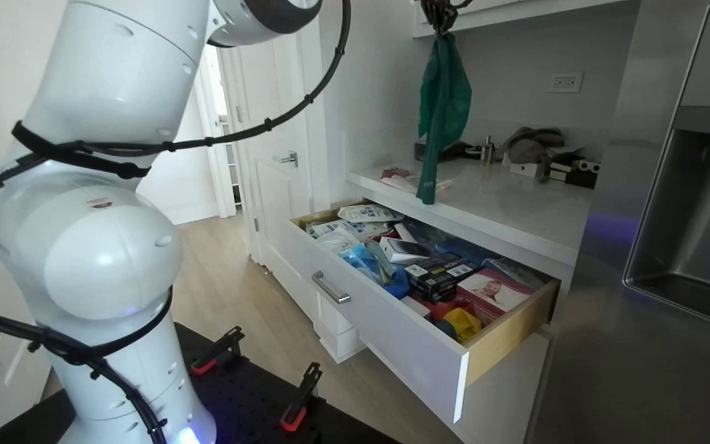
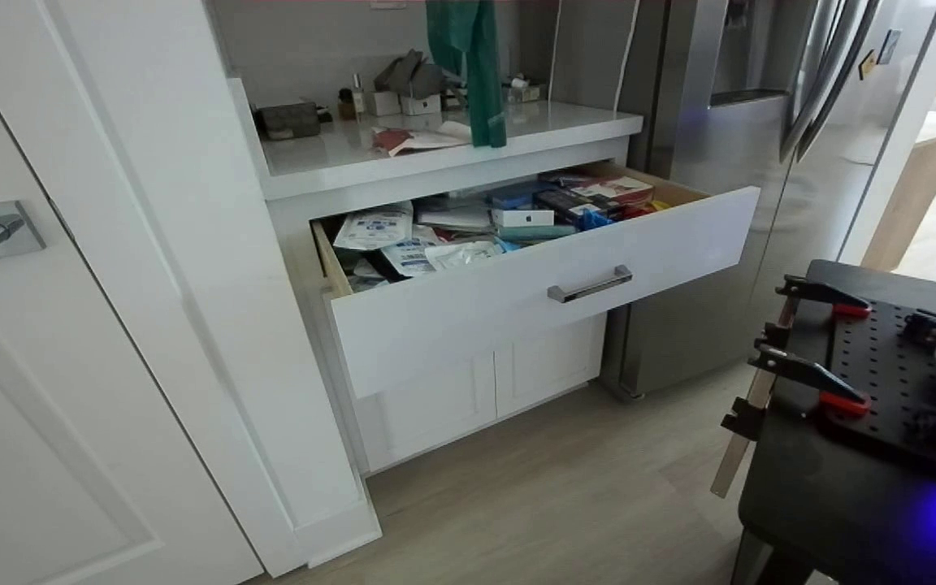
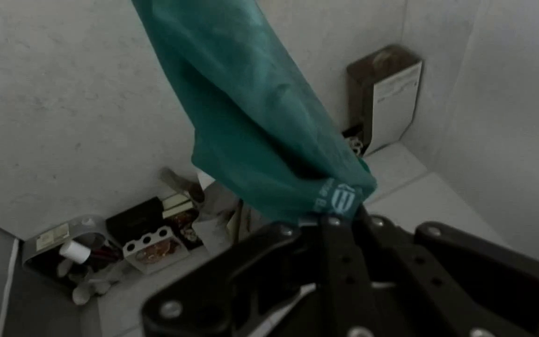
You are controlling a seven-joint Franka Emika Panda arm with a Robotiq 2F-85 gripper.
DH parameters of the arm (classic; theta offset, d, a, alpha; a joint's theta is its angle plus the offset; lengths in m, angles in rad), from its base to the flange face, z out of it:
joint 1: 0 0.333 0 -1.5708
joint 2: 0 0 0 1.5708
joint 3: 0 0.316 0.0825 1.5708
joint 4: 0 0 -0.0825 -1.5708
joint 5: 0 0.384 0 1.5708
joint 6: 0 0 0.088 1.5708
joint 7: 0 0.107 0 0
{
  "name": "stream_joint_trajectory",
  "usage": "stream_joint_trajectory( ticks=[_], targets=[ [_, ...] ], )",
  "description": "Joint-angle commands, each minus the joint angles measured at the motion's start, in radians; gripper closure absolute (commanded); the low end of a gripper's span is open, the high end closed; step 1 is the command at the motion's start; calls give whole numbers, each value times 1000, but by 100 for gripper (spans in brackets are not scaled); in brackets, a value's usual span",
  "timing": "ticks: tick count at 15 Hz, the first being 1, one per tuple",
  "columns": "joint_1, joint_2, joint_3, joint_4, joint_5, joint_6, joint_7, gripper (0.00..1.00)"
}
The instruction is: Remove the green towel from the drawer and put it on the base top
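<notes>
My gripper pinches the green towel. Letting go near the counter edge could drop it into the drawer.

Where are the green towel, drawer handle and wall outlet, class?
Green towel (image 1: 444, 111): in an exterior view, on its upper folds.
Drawer handle (image 1: 331, 288): in an exterior view, mid bar.
Wall outlet (image 1: 566, 82): in an exterior view, on its faceplate.

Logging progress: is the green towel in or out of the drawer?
Out: the green towel hangs from the gripper, its lower end higher than the drawer.
</notes>
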Motion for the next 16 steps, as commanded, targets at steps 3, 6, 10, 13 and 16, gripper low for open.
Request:
stream_joint_trajectory(
  ticks=[3, 6, 10, 13, 16],
  targets=[
    [-56, 197, -26, 283, 2, 146, 168, 99],
    [-76, 262, -47, 366, -28, 214, 252, 99],
    [-93, 321, -74, 438, -73, 216, 326, 99],
    [-99, 354, -75, 480, -108, 206, 360, 64],
    [-80, 315, -93, 395, -127, 253, 376, 41]
  ],
)
